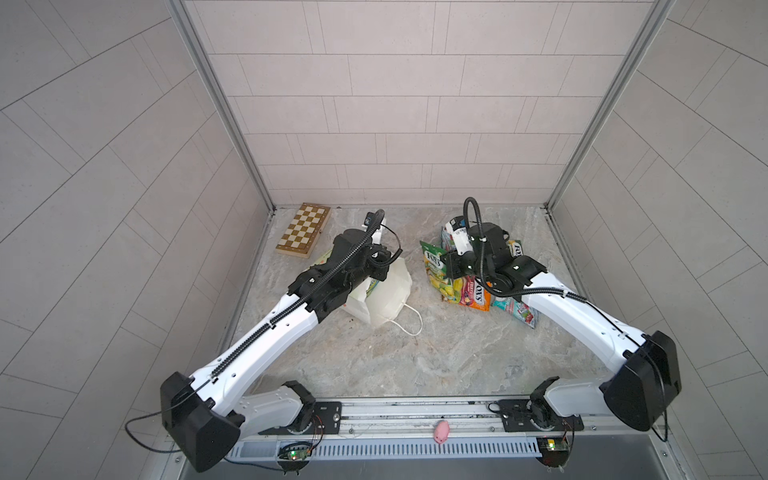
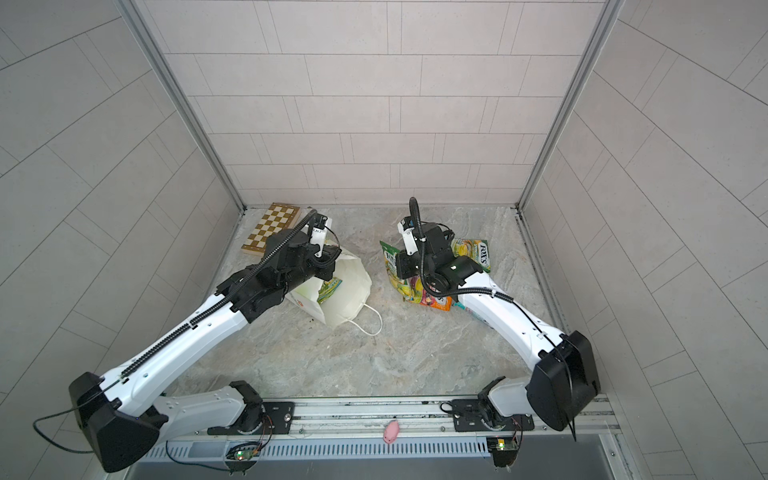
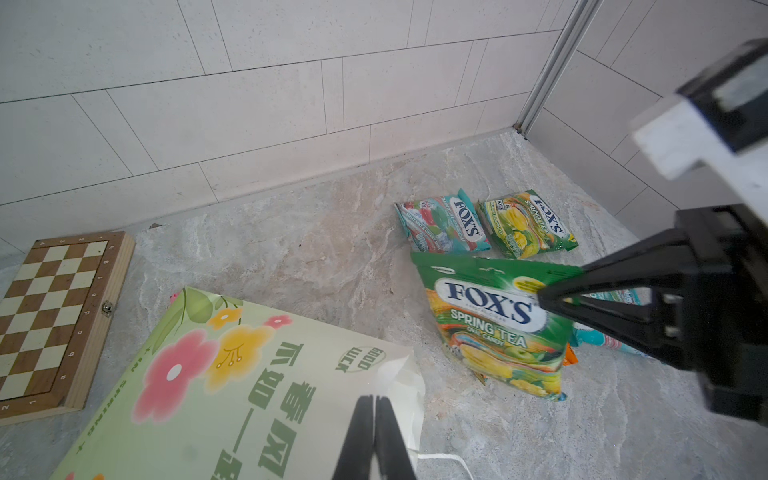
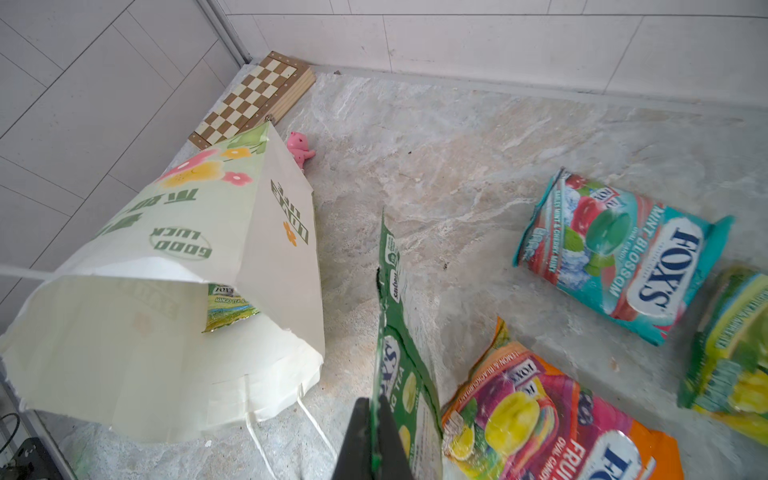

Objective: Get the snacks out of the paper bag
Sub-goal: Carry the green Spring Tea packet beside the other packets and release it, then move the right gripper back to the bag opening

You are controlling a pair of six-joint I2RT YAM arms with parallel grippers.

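one packet (image 4: 230,309) is left inside the paper bag (image 4: 166,232), flat against the lower wall and some way in from the mouth. the bag lies on its side on the table (image 4: 457,166). its long axis runs from the closed end near the far left corner to the open mouth, which faces the front and slightly toward the right arm.

the left gripper (image 3: 374,401) is pressed together at the bag's rim and seems to pinch it, propping the mouth open. it sits right at the bag but looks busy holding it.

the right gripper (image 4: 374,415) is clamped on the edge of a green packet (image 3: 490,328), which hangs upright beside the loose packets on the right side of the table: an orange one (image 4: 561,419), two teal ones (image 4: 623,257) and a yellow-green one (image 4: 735,353).

from the right gripper the bag's mouth lies across the middle of the table, to its left and turned partly its way. so once the green packet is let go, the reach would likely go along the bag's length, low and flat.
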